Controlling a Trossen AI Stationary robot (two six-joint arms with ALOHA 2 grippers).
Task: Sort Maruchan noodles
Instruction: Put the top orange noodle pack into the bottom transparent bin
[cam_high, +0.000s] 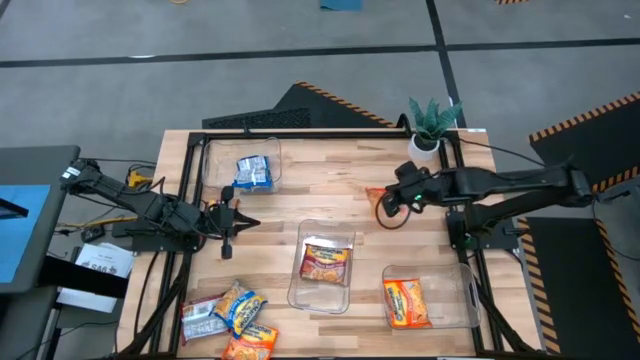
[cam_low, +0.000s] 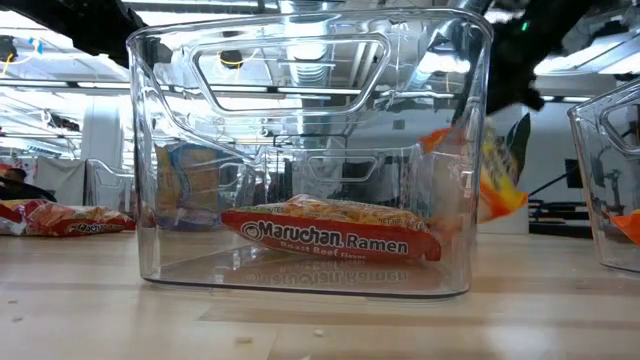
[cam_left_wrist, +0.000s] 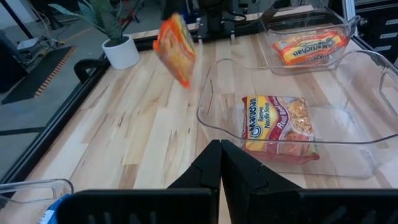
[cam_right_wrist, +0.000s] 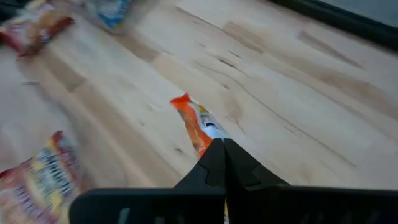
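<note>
My right gripper (cam_high: 392, 203) hangs over the table's far right part and is shut on an orange noodle packet (cam_left_wrist: 175, 50), which also shows in the right wrist view (cam_right_wrist: 194, 124) and behind the middle bin in the low view (cam_low: 497, 180). My left gripper (cam_high: 236, 222) waits shut near the left edge, touching nothing (cam_left_wrist: 221, 158). A red-brown packet (cam_high: 326, 262) lies flat in the middle clear bin. Another orange packet (cam_high: 406, 302) lies in the right bin. A blue packet (cam_high: 253, 172) sits in the far-left bin. Several loose packets (cam_high: 228, 318) lie at the near-left corner. My right gripper pinches the orange packet by its upper end (cam_right_wrist: 210, 138) between the two shut fingers, coming at it from above and slanting down. The packet is lifted clear of the table and hangs below the fingers, tilted (cam_left_wrist: 177, 59).
A potted plant (cam_high: 432, 125) stands at the far right corner. Three clear bins stand on the table: far left (cam_high: 212, 160), middle (cam_high: 300, 290), near right (cam_high: 455, 290). Bare wood (cam_high: 330, 180) lies between the two grippers.
</note>
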